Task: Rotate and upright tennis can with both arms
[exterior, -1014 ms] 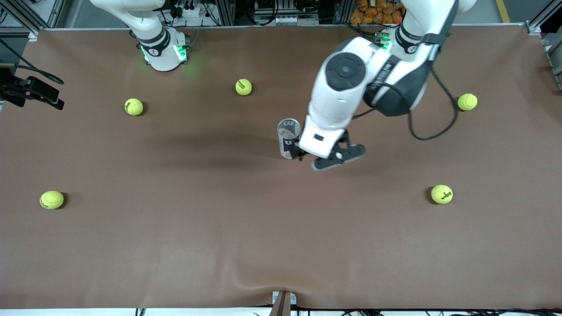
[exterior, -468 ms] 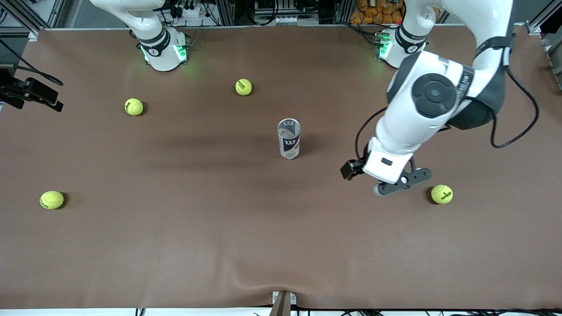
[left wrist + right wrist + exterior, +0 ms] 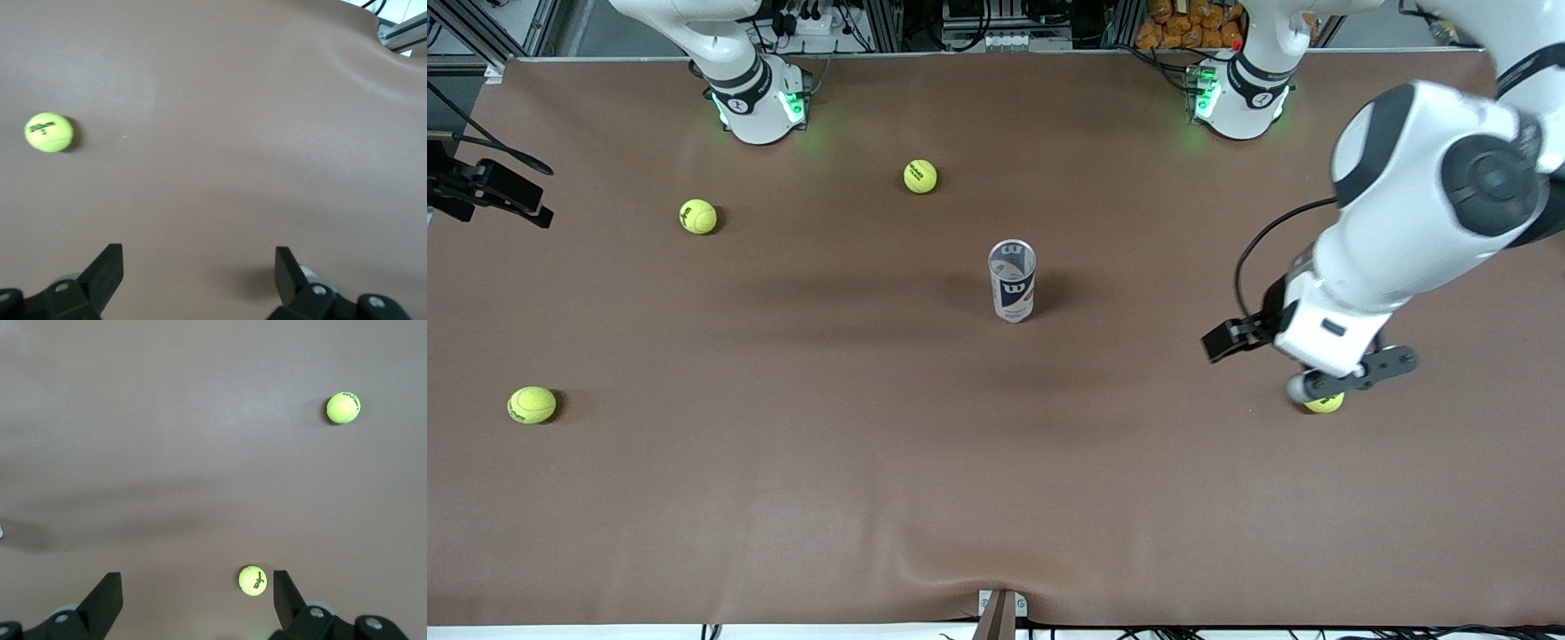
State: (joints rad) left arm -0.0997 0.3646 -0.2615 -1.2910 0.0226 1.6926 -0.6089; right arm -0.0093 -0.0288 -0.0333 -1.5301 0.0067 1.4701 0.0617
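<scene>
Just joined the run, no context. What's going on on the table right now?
Nothing is being held. The tennis can stands upright on the brown table near its middle, touched by neither arm. The left gripper is open and empty, up over the table at the left arm's end, above a tennis ball. The right gripper is also open and empty, the right arm waiting near its base. Other balls lie scattered about.

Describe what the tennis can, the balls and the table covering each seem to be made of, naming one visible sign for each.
Tennis can: seemingly clear plastic with a printed white and navy label and a silvery, metal-looking rim.
Tennis balls, such as the one by the right arm's base: matte yellow-green, probably felt, with dark print.
Table covering: matte brown sheet, perhaps cloth or vinyl; it ripples at the edge nearest the front camera.
</scene>
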